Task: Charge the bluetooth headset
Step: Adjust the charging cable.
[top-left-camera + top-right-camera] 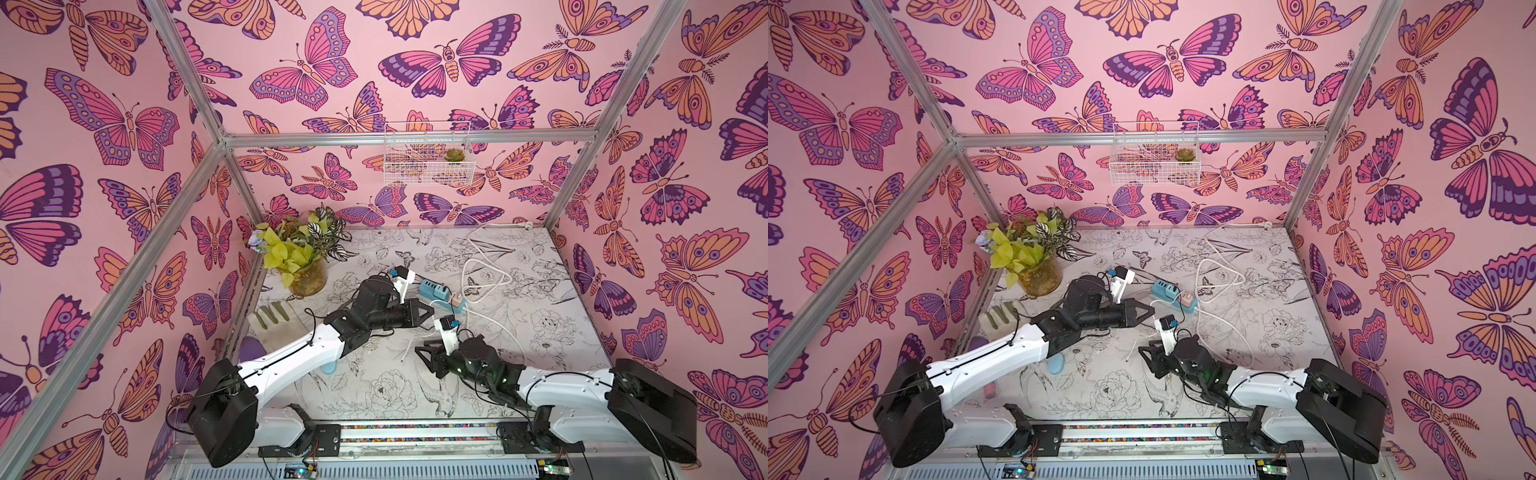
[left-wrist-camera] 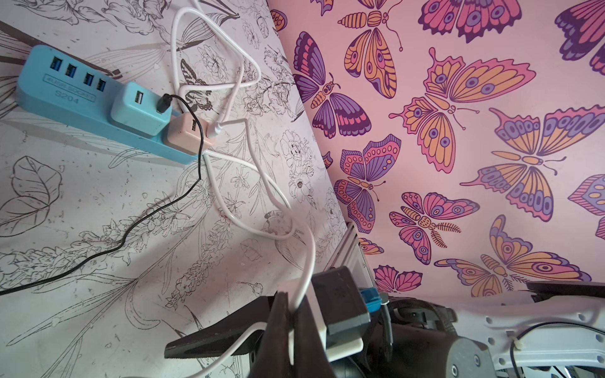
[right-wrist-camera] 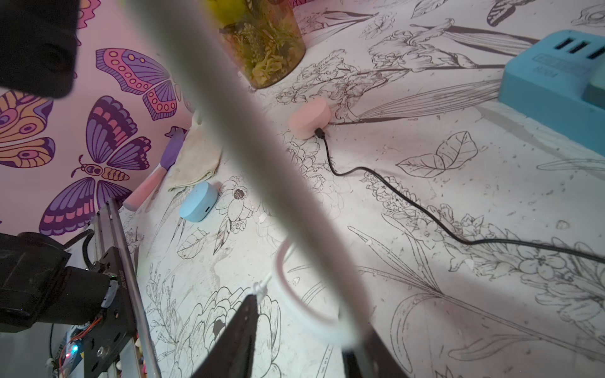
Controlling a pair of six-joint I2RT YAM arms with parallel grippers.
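Floral tabletop (image 3: 425, 203), blue case (image 3: 198, 202) flat, port facing right gripper (image 3: 301, 324)

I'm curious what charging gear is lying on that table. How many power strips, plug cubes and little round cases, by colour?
Blue power strip: 1
Teal plug cube: 1
Pink plug cube: 1
Pink round case: 1
Blue round case: 1
Total: 5
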